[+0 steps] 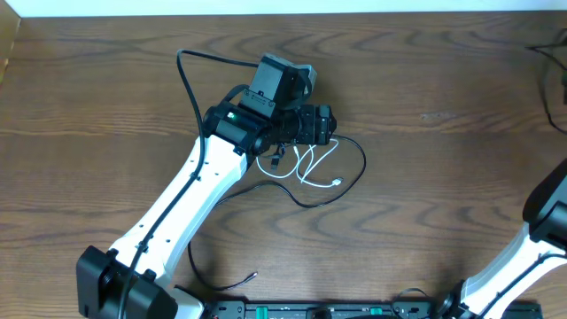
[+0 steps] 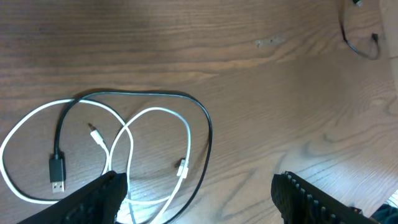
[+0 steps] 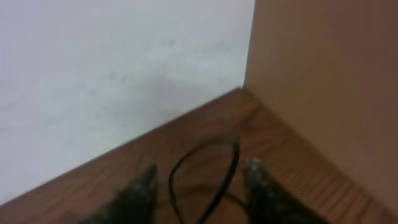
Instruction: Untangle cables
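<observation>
- Left wrist view: we see thin black cable (image 2: 210,134) and thin white cable (image 2: 187,140) looped together on wooden bench (image 2: 249,81); left gripper (image 2: 198,186) open, empty.
- Right gripper (image 3: 199,177): fingers parted.

Upon the table (image 2: 261,74), grained in streaked dark brown, a white cable (image 2: 188,140) and a black cable (image 2: 143,93) are seen, each unpatterned.

Your left arm (image 1: 190,190) wears a white shell, turning black in the boxy wrist block behind the left claw (image 2: 199,177), where a small green light (image 1: 230,115) glows and a thin black wire (image 1: 186,80) loops out. Its fingers (image 2: 99,199) are matt black and rough-edged. Behind the right claw (image 3: 200,168), dark and blurred, your right arm (image 1: 509,263) is white with black joints.
</observation>
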Tool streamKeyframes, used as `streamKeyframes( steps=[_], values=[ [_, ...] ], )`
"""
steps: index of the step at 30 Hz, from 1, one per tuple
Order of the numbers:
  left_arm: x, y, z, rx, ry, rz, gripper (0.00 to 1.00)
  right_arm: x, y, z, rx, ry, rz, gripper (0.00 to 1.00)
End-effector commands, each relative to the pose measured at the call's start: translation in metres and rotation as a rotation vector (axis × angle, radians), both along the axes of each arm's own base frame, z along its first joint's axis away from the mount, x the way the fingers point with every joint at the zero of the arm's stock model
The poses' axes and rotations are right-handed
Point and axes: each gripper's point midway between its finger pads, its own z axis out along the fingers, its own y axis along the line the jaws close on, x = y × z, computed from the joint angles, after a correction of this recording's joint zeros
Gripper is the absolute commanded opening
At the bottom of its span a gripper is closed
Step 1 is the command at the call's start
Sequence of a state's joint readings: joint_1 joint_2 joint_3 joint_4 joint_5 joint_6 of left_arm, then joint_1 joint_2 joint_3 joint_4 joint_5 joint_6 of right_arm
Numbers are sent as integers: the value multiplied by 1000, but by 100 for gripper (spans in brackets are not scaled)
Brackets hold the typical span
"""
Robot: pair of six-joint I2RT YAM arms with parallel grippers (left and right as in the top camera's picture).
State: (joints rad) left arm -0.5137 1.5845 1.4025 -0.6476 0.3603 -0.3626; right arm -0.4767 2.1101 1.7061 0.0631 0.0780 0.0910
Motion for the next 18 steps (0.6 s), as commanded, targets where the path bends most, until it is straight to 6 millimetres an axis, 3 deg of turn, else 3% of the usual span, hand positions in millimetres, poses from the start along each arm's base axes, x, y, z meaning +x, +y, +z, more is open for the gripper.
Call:
streamKeyframes(
  steps=[1, 5, 9, 14, 18],
  values=[
    [4, 0, 0, 11, -11, 2, 79, 2, -1, -19, 16, 44, 4, 99],
    [4, 0, 0, 10, -13, 2, 80, -5, 3, -25, 42, 90, 8, 99],
    [5, 1, 0, 15, -16, 7, 79, -16, 37, -18, 132, 151, 126, 99],
    [9, 6, -2, 41, -30, 31, 79, -45, 138, -8, 428, 231, 492, 99],
    [9, 12, -4, 50, -15, 43, 80, -72, 209, -18, 689, 318, 698, 99]
  ],
)
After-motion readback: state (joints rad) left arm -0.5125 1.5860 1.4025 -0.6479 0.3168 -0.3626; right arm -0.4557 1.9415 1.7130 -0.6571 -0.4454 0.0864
